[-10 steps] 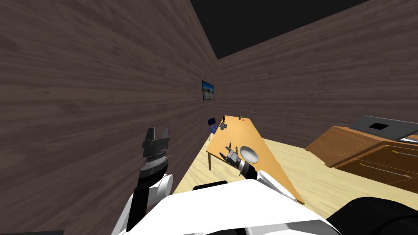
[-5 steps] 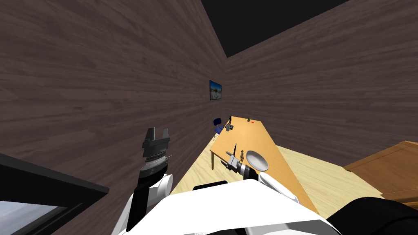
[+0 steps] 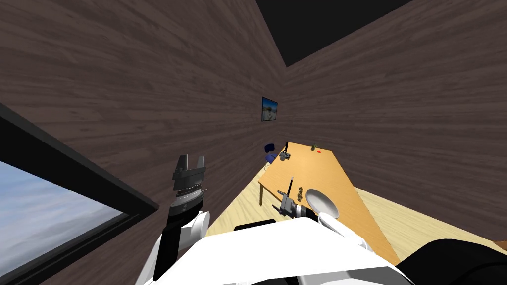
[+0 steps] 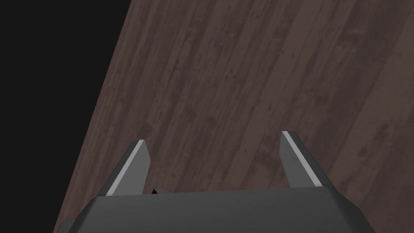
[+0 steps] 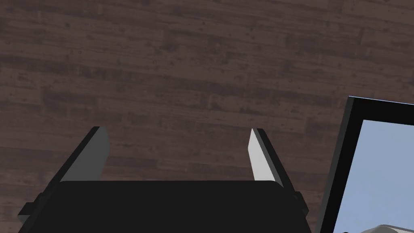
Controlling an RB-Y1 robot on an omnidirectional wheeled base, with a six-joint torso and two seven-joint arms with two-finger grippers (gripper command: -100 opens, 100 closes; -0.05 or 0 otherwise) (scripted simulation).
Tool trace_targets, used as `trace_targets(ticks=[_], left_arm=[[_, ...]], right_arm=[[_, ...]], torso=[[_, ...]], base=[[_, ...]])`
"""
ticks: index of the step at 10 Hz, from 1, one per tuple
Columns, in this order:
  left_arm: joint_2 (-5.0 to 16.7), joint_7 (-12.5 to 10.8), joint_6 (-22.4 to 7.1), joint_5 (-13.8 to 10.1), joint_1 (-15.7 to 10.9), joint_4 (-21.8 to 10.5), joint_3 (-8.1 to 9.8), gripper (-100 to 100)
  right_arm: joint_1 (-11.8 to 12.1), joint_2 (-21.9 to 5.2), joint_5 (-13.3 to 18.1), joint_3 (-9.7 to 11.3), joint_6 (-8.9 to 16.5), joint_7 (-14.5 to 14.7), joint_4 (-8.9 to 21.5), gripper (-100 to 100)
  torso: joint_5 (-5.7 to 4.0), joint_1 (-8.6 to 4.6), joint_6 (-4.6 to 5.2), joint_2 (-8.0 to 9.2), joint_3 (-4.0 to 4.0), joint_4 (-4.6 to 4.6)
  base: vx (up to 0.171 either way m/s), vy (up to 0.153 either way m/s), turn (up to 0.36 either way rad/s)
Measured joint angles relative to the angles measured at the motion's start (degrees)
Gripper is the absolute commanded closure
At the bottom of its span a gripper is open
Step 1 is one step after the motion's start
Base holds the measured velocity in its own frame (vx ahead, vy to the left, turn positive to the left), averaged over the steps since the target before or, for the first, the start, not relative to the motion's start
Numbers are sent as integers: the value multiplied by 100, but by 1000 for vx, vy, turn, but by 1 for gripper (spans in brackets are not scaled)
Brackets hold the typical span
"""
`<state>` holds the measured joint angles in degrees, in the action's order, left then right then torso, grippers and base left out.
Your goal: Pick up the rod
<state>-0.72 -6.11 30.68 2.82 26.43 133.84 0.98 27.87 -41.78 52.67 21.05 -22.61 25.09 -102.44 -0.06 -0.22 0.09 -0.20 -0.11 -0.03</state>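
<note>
Rod point(image 3: 292, 182) just beyond right hand point(image 3: 278, 200)

Rod point(image 3: 291, 184), perhaps, left of plate point(image 3: 322, 203), both on table point(image 3: 324, 168); chair point(image 3: 270, 152) beyond.

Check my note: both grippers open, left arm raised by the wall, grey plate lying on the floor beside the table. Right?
Not quite: the head view shows the grey plate lying on the table, at its near end. The left gripper and right gripper are open.
</note>
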Motion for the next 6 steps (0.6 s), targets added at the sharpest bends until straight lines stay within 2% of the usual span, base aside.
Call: trace_targets(ticks=[1,2,3,5,6], left_arm=[[0,0,0,0,-1,0,-1,0],[0,0,0,0,0,0,0,0],[0,0,0,0,-1,0,-1,0],[0,0,0,0,0,0,0,0],[0,0,0,0,1,0,0,0]], right_arm=[[64,-104,153,12,-42,91,145,-100],[69,-193,281,41,-51,132,199,-100],[103,-351,449,123,-3,152,256,-100],[56,-451,695,167,-90,311,629,-100],[12,-575,863,260,-39,288,640,-100]], torso=[[0,-2,-4,-2,-1,-1],[0,-1,1,-3,-2,-1],[0,-2,-5,-4,-2,-1],[0,0,-2,-5,-3,-1],[0,1,1,-6,-4,-1]], base=[[-2,-32,195],[-1,-29,400],[-4,-33,150],[0,-24,233],[2,-23,375]])
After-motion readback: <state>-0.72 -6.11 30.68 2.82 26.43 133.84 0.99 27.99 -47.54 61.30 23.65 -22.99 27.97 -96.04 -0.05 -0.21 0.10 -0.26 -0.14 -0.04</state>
